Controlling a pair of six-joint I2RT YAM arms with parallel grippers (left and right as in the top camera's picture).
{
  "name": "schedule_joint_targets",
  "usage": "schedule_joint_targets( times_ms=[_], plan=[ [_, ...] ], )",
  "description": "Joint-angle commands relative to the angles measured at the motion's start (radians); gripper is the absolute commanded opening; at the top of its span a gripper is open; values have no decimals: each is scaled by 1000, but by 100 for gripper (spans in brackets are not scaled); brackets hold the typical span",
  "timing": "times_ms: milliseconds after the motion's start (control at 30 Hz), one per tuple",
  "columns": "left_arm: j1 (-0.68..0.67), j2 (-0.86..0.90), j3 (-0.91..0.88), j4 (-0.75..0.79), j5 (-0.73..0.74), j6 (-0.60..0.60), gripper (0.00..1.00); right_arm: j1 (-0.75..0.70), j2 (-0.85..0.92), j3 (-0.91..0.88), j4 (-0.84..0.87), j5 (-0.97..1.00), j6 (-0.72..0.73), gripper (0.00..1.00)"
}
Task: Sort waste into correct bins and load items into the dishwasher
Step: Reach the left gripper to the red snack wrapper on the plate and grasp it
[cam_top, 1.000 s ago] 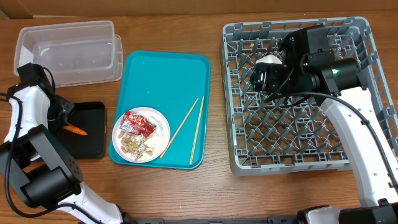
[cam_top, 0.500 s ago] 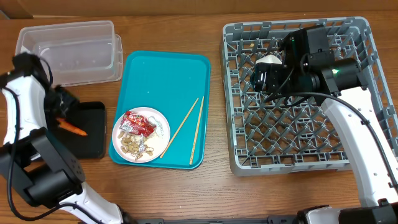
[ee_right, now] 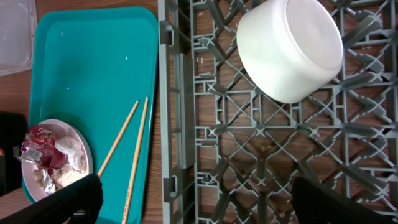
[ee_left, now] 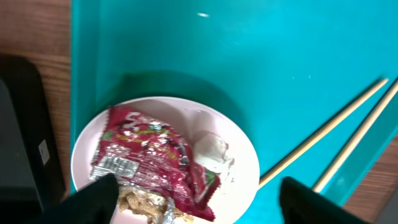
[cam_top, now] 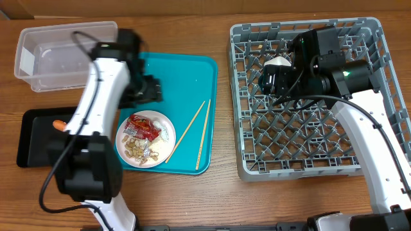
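Left claw and right claw gape wide, both empty.
Left hangs over the plate with the red wrapper; a bowl lies in the rack; probably the carrot in the black tray.

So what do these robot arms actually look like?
Both are slim, with smooth white shells and chunky black joints. The left arm has a thin black cable looping off it; the right arm carries a black cable too, plus a small green light. The jaws are black.
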Motion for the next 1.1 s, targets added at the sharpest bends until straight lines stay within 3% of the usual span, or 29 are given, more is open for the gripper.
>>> schedule_joint_targets(
  times_ms=[0,300,500,567,667,767,933,1067],
  plan=[
    [-103,-24,-29,2,-182,27,86,5,-12,5,-2,17,-7,100],
    [-150,-24,-138,8,-205,-14,85,5,-12,5,-36,51,-7,100],
    [-150,-24,-197,28,-190,-14,75,5,-12,5,-39,55,-7,100],
    [-150,-24,-220,44,-171,-14,63,5,-12,5,-39,55,-7,100],
    [-150,-24,-256,69,-153,-14,59,5,-12,5,-39,55,-7,100],
    [-150,-24,-274,84,-153,-14,36,5,-12,5,-39,55,-7,100],
    [-150,-24,-274,84,-153,-14,29,5,-12,5,-39,55,-7,100],
    [-150,-24,-274,84,-153,-14,4,5,-12,5,-39,55,-7,100]
  ],
)
